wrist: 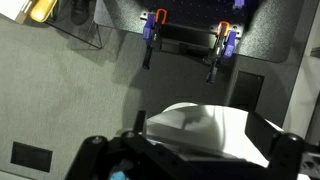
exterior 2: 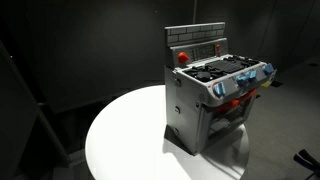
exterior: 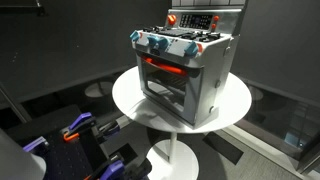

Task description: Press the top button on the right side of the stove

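The silver-grey toy stove (exterior: 190, 70) stands on a round white table (exterior: 130, 95), with a red handle across the top of a dark oven window, blue-white knobs along the front and an upright back panel. It shows in both exterior views (exterior 2: 215, 100). A red round button (exterior 2: 182, 57) sits at one end of the back panel (exterior: 171, 19). My gripper (wrist: 200, 130) shows only in the wrist view. Its two dark fingers are wide apart, open and empty, above the edge of the white table (wrist: 215, 125). Part of the stove shows at the bottom of the wrist view.
Clamps with orange and purple handles (exterior: 75, 130) sit on a dark stand beside the table, and also show in the wrist view (wrist: 150, 25). Grey carpet floor (wrist: 70, 90) lies below. Dark curtains surround the table (exterior 2: 120, 130).
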Tool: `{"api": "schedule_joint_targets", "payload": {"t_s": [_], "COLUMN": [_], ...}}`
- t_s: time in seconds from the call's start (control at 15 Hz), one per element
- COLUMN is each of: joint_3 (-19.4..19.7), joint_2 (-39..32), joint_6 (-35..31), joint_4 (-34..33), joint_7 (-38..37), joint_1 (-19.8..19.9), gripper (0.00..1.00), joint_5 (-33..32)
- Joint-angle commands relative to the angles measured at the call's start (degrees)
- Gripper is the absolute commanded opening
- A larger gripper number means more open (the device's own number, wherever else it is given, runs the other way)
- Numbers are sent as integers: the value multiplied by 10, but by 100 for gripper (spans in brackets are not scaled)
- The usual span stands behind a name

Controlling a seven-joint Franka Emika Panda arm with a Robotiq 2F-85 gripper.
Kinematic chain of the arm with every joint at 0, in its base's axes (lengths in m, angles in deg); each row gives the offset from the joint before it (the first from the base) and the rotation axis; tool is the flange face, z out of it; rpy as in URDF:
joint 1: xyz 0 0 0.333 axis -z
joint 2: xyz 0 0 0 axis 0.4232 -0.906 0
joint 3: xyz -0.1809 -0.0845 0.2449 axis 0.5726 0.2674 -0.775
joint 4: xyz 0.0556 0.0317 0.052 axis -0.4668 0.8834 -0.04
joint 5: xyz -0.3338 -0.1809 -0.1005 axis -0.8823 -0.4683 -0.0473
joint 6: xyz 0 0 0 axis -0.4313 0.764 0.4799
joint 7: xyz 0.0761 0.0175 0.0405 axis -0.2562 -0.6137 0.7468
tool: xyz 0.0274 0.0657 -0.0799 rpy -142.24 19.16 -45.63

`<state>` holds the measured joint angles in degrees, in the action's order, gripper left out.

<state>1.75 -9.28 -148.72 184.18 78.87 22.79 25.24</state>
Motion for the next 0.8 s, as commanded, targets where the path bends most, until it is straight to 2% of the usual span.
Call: {"api": "schedule_joint_targets", "payload": {"t_s": [0.0,0.4,0.73], "joint_3": [3,1,-1], "joint_2": [0,-6,-30], "joint_6": [1,-6,-46], "joint_4": [-1,-11,-46], "joint_7": [-1,-10,-34], "joint_1": [-4,-1,6], "gripper": [100,100,100], "joint_5": [-1,-5,-12]}}
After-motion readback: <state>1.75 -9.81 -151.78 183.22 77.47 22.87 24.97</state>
